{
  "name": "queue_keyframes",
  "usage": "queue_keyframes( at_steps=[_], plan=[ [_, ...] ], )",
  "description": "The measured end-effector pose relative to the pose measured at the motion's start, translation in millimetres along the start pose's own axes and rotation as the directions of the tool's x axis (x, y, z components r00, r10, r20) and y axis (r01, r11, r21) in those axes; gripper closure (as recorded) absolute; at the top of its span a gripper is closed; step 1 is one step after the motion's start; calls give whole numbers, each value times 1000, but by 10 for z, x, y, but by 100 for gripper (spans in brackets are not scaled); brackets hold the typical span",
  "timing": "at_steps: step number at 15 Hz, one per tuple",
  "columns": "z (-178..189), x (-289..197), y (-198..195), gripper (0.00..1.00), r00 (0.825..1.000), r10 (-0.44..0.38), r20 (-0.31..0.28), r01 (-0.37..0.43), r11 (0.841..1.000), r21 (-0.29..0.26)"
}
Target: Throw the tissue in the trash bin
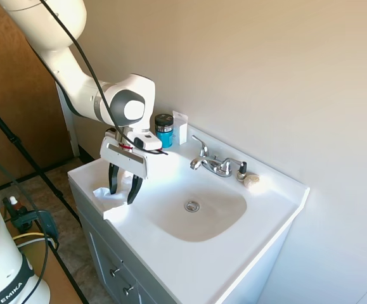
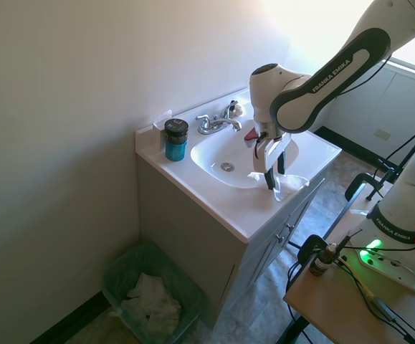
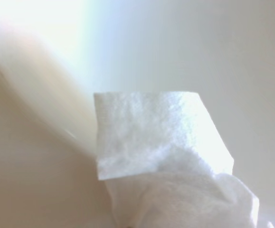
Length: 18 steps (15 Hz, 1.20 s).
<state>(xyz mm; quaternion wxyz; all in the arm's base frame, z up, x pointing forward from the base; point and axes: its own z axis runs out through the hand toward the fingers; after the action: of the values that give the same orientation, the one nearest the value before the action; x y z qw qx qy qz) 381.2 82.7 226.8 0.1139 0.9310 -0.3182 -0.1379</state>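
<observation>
You have the gripper (image 1: 123,192) down at the front edge of the sink counter (image 1: 189,259), away from the faucet (image 1: 213,164), its fingers apart on either side of the tissue (image 1: 109,196) but not yet closed on it. The tissue lies crumpled on that edge. The trash bin (image 2: 150,290) stands on the floor beside the counter
</observation>
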Motion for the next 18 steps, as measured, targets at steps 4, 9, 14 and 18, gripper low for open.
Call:
queue_keyframes(
  at_steps=[4, 9, 14, 18],
  plan=[
    [-1, 11, -1, 100, 1000, 2, -3, -2, 1000, 5],
    [-17, 25, -10, 100, 1000, 3, -11, -3, 1000, 18],
    [-314, 9, 52, 100, 998, 16, -58, -13, 998, 62],
    [-804, -281, 30, 100, 990, -13, -140, 29, 993, 111]
  ],
)
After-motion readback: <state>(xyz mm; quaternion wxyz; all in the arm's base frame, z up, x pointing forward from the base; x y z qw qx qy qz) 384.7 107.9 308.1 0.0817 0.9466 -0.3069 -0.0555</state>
